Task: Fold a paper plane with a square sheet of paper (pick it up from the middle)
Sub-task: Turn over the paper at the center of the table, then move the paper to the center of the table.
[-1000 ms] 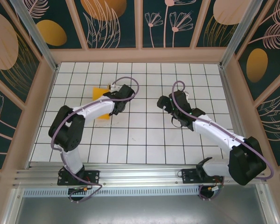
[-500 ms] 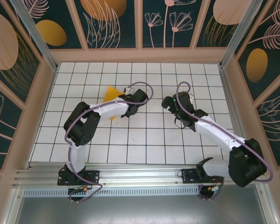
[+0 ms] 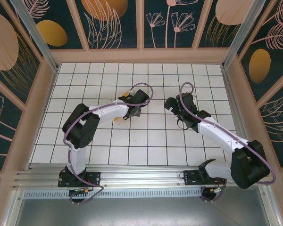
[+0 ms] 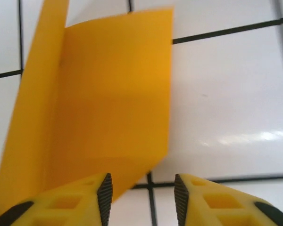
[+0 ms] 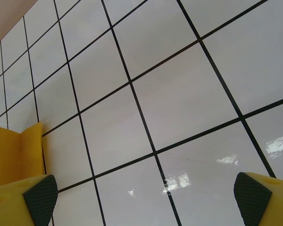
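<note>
Little of the task can be judged done. On the tabletop (image 3: pixel 151 141), left of its centre and about midway between the near and far edges, the paper (image 4: pixel 113 94) is seen as a flat panel with one long strip raised along one side. A single crease is shown at most, and no point, centre ridge or dart shape can be made out. Nearly all the folding is therefore judged to be left. From above, most of the sheet is hidden under the left arm (image 3: pixel 104 110), and only small orange slivers are shown beside it.

That arm is stretched from its base at the near edge and bent inward toward the tabletop's centre, with its wrist held low over the paper. The right arm (image 3: pixel 217 132) is extended from the near right corner, and its wrist is held close to the centre, with bare tiles between the two wrists.

The right hand (image 5: pixel 145 200) is spread wide over bare tiles and nothing is held in it. The left hand (image 4: pixel 141 193) is parted moderately, with the paper's near corner lying just beside one finger (image 4: pixel 104 190) and nothing clamped.
</note>
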